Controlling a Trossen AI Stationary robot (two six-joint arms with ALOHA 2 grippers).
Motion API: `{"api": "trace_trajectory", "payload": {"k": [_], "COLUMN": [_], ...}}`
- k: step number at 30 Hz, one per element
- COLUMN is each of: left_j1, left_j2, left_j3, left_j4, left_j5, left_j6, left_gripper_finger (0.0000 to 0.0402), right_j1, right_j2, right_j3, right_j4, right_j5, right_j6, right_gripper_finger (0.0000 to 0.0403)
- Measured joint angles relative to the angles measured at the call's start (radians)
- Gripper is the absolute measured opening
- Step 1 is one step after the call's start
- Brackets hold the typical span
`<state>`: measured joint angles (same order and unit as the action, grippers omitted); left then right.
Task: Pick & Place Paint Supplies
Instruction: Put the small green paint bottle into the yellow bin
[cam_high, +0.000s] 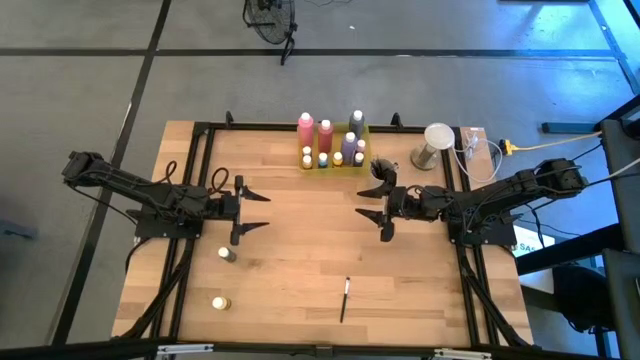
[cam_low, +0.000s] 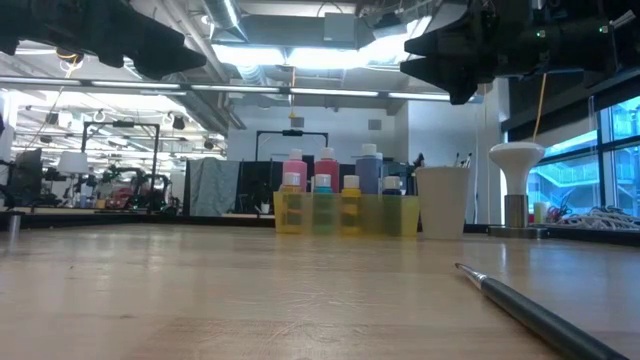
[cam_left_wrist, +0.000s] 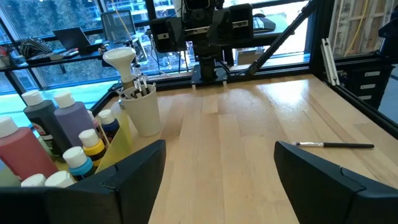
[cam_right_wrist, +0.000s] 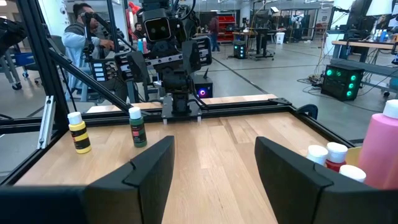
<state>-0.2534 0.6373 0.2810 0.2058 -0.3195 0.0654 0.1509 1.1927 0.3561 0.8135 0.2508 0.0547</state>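
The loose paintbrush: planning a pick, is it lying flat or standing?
Lying flat: the paintbrush rests lengthwise on the table.

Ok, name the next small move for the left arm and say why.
Probably lower the left hand toward the green bottle. That hand is open and empty above the table, and the bottle stands loose close by, outside the yellow tray holding the other bottles.

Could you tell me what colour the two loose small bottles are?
One yellow bottle, one dark green bottle; clearest in the right wrist view.

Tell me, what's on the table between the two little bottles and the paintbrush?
Nothing. From above, only bare wood lies between the two little bottles and the paintbrush.
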Motion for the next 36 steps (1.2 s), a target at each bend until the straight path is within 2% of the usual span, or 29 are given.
{"api": "trace_trajectory", "payload": {"k": [36], "left_j1": [0.0], "left_j2": [0.0], "left_j3": [0.0], "left_j4": [0.0], "left_j5": [-0.001], "left_j6": [0.0], "left_gripper_finger": [0.0297], "right_j1": [0.0], "right_j2": [0.0], "right_j3": [0.0], "right_j4": [0.0], "right_j5": [0.024], "right_j6": [0.0], "right_gripper_finger": [0.0227]}}
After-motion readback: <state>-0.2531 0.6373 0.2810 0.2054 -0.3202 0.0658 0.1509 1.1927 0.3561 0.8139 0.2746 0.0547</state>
